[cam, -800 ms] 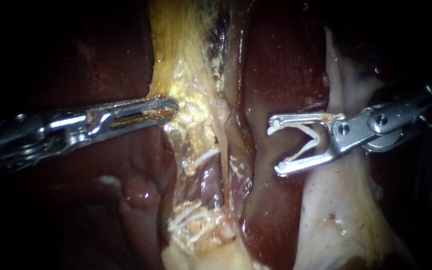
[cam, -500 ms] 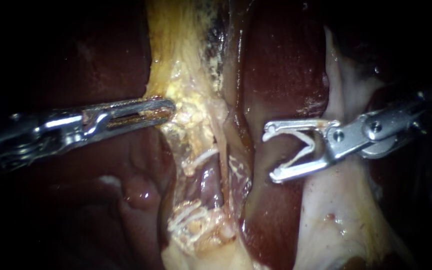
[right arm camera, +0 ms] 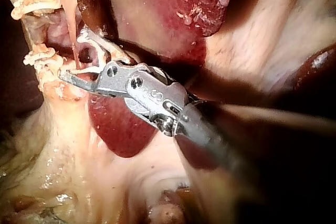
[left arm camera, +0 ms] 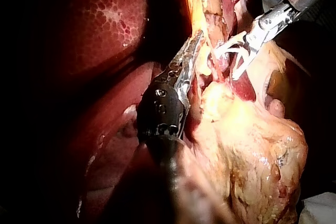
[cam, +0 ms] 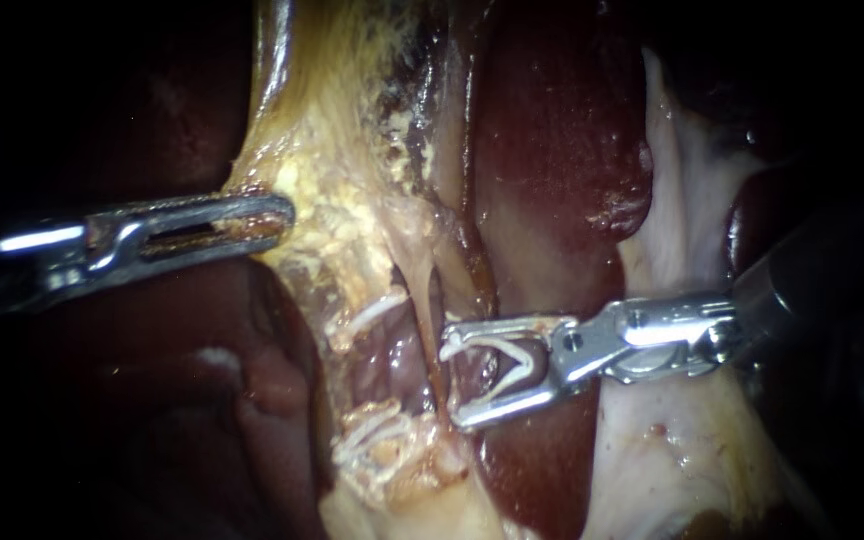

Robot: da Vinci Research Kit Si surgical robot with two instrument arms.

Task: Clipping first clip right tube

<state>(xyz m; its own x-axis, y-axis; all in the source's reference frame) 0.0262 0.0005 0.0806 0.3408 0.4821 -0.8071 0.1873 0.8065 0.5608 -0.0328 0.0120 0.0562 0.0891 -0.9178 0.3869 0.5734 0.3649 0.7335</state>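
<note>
Tube point(cam: 436, 335): thin brownish strand, just off centre toward 5 o'clock in the endoscope view. It runs roughly from 12 to 6 between yellow tissue point(cam: 342, 230) and liver point(cam: 552, 150). It stands at the mouth of the right instrument point(cam: 450, 384), level with the jaw tips. The right wrist view shows it crossing the gap at those tips. Whether it touches either jaw cannot be told.

Right instrument: shaft enters from 3 o'clock, tips pointing to 9. Jaws stand wide apart and hold a clip point(cam: 500, 346) between them, one leg seated along each jaw.

Clip: white, V-shaped, unclosed, with its apex toward the hinge and its mouth toward the tube.

Left instrument point(cam: 282, 212): shaft enters from 9 o'clock, tip pointing to 3. Jaws are clamped together on the edge of the yellow tissue, which tents toward them. It is well apart from the right instrument.

Liver: dark red and glossy, from 12 to 1 o'clock.

Pale tissue point(cam: 672, 470): whitish sheet at 4 to 5 o'clock, beneath the right shaft.
</note>
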